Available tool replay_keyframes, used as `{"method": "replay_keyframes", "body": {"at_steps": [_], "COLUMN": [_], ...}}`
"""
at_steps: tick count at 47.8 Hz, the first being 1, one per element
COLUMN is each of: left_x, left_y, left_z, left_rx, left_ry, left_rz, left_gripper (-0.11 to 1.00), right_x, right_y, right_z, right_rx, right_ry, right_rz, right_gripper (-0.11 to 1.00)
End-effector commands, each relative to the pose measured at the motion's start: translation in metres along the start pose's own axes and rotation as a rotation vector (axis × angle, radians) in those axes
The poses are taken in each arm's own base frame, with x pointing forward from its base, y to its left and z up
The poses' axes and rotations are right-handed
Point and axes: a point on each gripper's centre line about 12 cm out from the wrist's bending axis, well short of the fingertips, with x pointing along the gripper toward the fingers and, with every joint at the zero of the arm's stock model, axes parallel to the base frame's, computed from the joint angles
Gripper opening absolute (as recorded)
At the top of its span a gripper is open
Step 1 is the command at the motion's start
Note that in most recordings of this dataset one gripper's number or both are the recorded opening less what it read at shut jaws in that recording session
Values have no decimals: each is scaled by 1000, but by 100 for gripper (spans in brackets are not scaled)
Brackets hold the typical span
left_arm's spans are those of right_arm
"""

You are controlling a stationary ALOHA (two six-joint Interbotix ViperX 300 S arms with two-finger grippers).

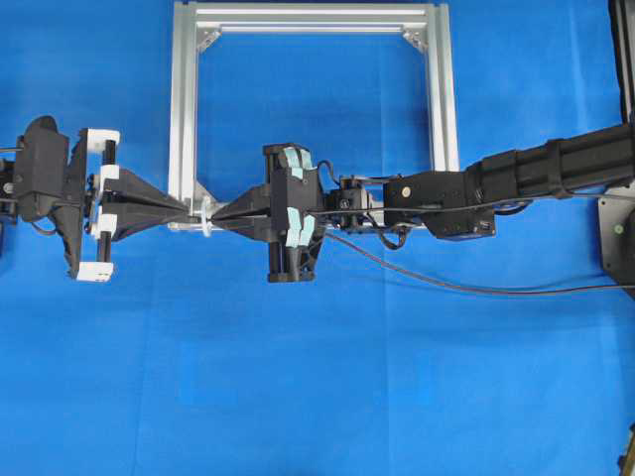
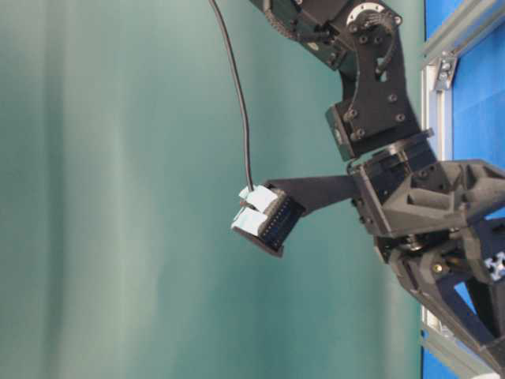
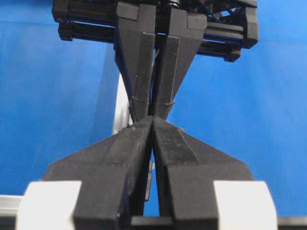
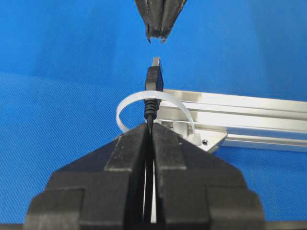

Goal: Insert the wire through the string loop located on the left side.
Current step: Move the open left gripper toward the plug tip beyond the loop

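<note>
My right gripper [image 4: 150, 127] is shut on the wire [image 4: 149, 112] just behind its black plug [image 4: 154, 76]. The plug pokes up across the white string loop [image 4: 123, 106], which hangs from the silver frame [image 4: 249, 112]. Its silvery tip stops a little short of my left gripper [image 4: 159, 36]. In the overhead view the left gripper [image 1: 189, 207] and the right gripper [image 1: 214, 214] point at each other across the string loop [image 1: 205, 218]. The left gripper [image 3: 152, 120] is shut with nothing held. The wire [image 1: 446, 283] trails off to the right.
The square aluminium frame [image 1: 184, 99] lies on the blue cloth [image 1: 317, 397], with both grippers at its near left corner. The right arm [image 1: 536, 174] reaches across the frame's front side. A black plate [image 1: 620, 233] stands at the right edge.
</note>
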Motion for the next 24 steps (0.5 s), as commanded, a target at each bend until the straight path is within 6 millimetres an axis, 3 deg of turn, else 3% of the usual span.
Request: {"method": "replay_keyframes", "body": {"at_steps": [1,8,10,14,21,24], "left_x": [1,0,0,1,1,2], "left_y": [-2,-2,-2,-2,-3,-3], "left_z": [5,4,4,4,5,6], "left_rx": [4,7,7,5,3,3], "left_ry": [-20,-16,-13,-10,-7,-9], "left_rz": [-9,-10,-10,-10,-11,-11], "left_gripper": [0,1,6,24,71,85], "right_x": [-1,-1,-2,-2,-1,-2], "right_y": [0,0,0,0,0,-1], "right_z": [17,17,17,17,17,17], "right_rx": [0,-1,1,1,2,2], "right_ry": [-48,-48,-46,-46,-48,-46], "right_rz": [0,1,1,1,0,0], "right_gripper": [0,0,0,0,0,0]}}
